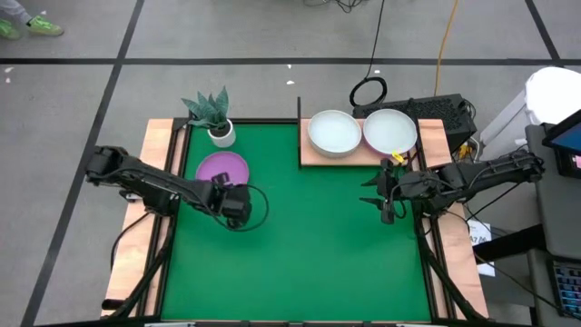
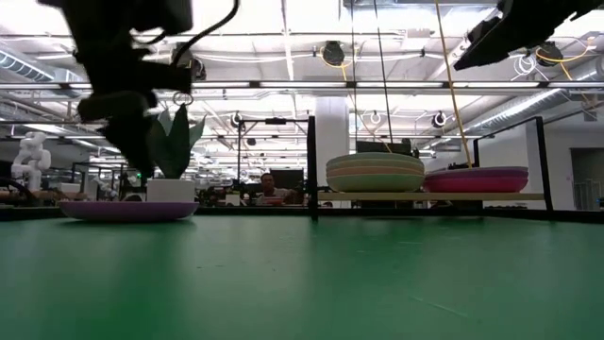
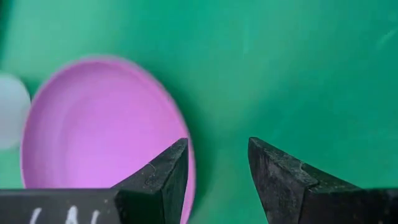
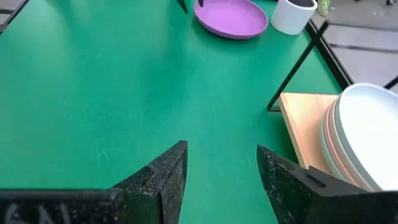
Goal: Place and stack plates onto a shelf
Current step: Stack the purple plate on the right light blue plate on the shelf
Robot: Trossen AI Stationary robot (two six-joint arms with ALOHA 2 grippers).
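A purple plate (image 1: 221, 167) lies flat on the green mat near the white plant pot; it also shows in the left wrist view (image 3: 99, 124) and the right wrist view (image 4: 230, 17). My left gripper (image 3: 217, 165) hovers open above the mat just right of this plate's rim, touching nothing. The light-wood shelf (image 1: 313, 159) at the far side carries two stacks of plates: a whitish-topped stack (image 1: 333, 133) on its left and another stack (image 1: 390, 130) on its right, purple at the bottom in the low view (image 2: 477, 179). My right gripper (image 4: 221, 171) is open above the mat, near the shelf's near edge.
A white plant pot (image 1: 221, 133) with a green plant stands at the mat's far left corner, beside the purple plate. A thin black post (image 1: 299, 113) rises at the shelf's left near corner. Green mat (image 1: 309, 245) lies bare between the two arms. Wooden strips edge the mat.
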